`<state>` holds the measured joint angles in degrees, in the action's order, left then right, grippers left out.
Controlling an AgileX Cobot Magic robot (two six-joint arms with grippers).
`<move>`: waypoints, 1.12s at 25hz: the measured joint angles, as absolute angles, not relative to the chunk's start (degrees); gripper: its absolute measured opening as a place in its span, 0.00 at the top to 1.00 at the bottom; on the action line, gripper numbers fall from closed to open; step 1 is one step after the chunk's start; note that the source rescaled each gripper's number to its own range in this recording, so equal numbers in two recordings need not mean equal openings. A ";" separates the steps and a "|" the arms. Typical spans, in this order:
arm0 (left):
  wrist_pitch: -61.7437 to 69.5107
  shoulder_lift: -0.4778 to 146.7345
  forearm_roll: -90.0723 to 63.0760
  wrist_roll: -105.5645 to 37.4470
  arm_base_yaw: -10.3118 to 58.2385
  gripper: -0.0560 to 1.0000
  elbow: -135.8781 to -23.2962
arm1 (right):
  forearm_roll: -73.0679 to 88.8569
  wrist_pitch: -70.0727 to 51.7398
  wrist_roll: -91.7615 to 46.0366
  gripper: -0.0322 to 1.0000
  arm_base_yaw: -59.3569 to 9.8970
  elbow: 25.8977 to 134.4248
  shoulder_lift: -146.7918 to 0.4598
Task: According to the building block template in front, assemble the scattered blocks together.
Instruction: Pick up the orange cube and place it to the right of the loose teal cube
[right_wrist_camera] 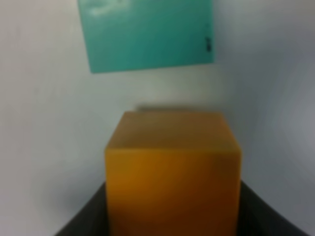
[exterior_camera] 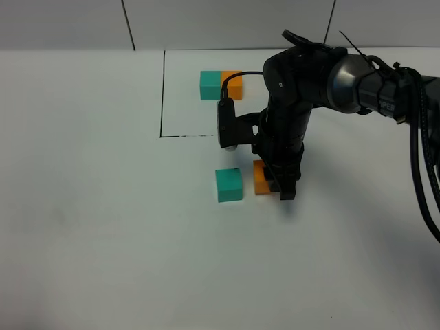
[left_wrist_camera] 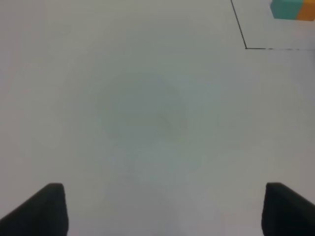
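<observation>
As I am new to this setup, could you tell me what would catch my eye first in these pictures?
The black right arm dominates the middle of the table, its right gripper closed on the orange cube, which fills the right wrist view. The teal cube lies just left of it, a gap apart, and the joined teal-orange template sits farther back inside the marked lines.

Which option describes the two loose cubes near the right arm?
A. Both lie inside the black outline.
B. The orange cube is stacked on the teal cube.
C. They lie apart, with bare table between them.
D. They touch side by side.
C: a strip of white table shows between the loose teal cube and the loose orange cube, and both lie outside the black outline.
</observation>
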<state>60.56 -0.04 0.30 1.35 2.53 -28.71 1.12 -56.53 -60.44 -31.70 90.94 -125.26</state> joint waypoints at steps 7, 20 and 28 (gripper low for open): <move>60.56 -0.04 0.30 1.35 2.53 0.24 -28.71 | 1.76 -55.47 -60.85 0.96 -31.70 90.94 -126.46; 60.56 -0.04 0.30 1.35 2.53 0.24 -28.71 | 2.75 -54.66 -61.31 0.96 -32.62 91.04 -126.87; 60.56 -0.04 0.30 1.35 2.53 0.24 -28.71 | 4.32 -54.56 -61.31 0.96 -32.89 91.04 -126.93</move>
<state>60.56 -0.04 0.30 1.35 2.53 -28.71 4.32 -54.56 -61.31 -32.89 91.04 -126.93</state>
